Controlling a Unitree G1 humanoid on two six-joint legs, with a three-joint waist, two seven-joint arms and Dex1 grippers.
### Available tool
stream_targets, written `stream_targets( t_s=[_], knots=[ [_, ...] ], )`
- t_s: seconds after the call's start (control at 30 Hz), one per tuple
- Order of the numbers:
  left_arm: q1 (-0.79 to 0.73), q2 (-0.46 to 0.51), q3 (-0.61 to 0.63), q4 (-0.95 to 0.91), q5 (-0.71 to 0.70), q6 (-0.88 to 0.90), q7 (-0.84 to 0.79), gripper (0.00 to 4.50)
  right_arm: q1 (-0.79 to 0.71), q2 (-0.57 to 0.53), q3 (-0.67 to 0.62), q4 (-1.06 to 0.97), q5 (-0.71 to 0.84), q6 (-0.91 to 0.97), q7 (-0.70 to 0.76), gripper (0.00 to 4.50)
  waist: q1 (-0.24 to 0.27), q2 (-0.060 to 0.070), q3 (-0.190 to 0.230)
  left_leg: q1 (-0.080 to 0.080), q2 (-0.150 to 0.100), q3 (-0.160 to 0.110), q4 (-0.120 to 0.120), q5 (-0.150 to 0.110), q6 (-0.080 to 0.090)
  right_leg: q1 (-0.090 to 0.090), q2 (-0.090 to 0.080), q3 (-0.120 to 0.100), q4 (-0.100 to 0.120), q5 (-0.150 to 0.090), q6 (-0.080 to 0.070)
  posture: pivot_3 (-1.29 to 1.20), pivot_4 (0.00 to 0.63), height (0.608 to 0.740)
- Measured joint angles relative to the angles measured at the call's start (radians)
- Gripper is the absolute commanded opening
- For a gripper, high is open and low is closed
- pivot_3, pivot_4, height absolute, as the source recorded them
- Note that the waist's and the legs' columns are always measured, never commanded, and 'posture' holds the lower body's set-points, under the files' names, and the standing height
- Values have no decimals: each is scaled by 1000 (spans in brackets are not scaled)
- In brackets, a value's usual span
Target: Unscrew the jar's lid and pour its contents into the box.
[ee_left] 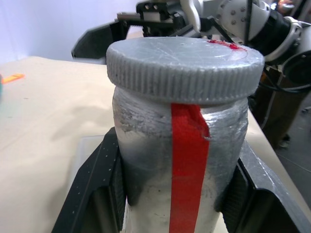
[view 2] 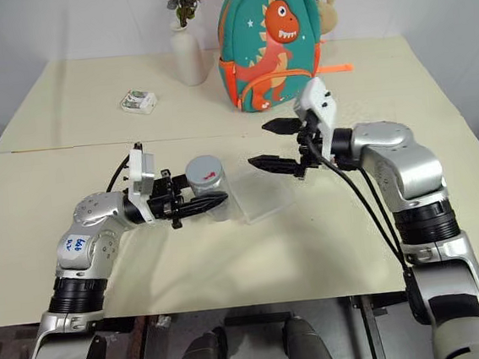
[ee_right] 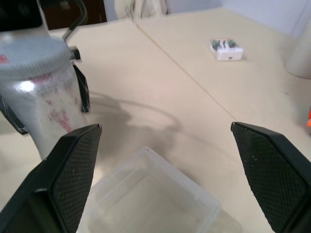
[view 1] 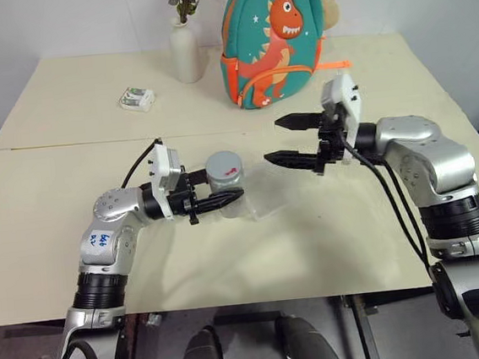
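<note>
Table (view 1: pixel 76 246): jar (view 1: pixel 224 181) with lid (view 1: pixel 222 163) on, left of box (view 1: pixel 266 195); behind, packet (view 1: pixel 137 98) at left, vase (view 1: pixel 185 53) in the middle, backpack (view 1: pixel 273 45) just right of vase.

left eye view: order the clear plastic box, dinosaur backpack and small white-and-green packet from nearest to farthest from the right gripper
1. Clear plastic box, just below the open right gripper, toward the jar.
2. Teal dinosaur backpack, behind the gripper at the table's back.
3. Small white-and-green packet, far across on the robot's left.
</note>
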Motion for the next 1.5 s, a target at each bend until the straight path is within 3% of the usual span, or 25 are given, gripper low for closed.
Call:
stream_targets(
  t_s=[0.33,0.6,0.83,1.27,1.5],
  knots=[
    [0,3,2,-2,1,0,-7,2004,19,31,-20,-159,132,106,35,4482,-1,0,0,0,0,0,0,0,0,0,1,0,0,0,0,0,150,740],
    [-1,-4,-12,3,6,-3,-6,2004,-52,165,131,-189,46,146,-96,4482,0,0,0,0,0,1,0,0,0,-1,0,1,1,0,0,0,150,740],
    [-3,-6,-11,21,9,-3,12,2004,-80,200,146,-135,21,146,-118,4482,2,0,0,0,0,1,0,0,0,-1,0,1,0,0,0,0,150,740],
    [-7,-6,-18,27,23,-2,28,2004,-49,97,125,-126,43,120,-45,4482,2,0,0,0,0,1,0,-1,0,-1,0,1,0,0,0,0,150,740],
    [-7,-2,-12,21,20,-10,1,2004,-15,10,8,-52,22,120,-69,4482,-3,0,0,0,0,2,0,-1,0,-1,0,1,-1,0,0,0,150,740]
  ],
)
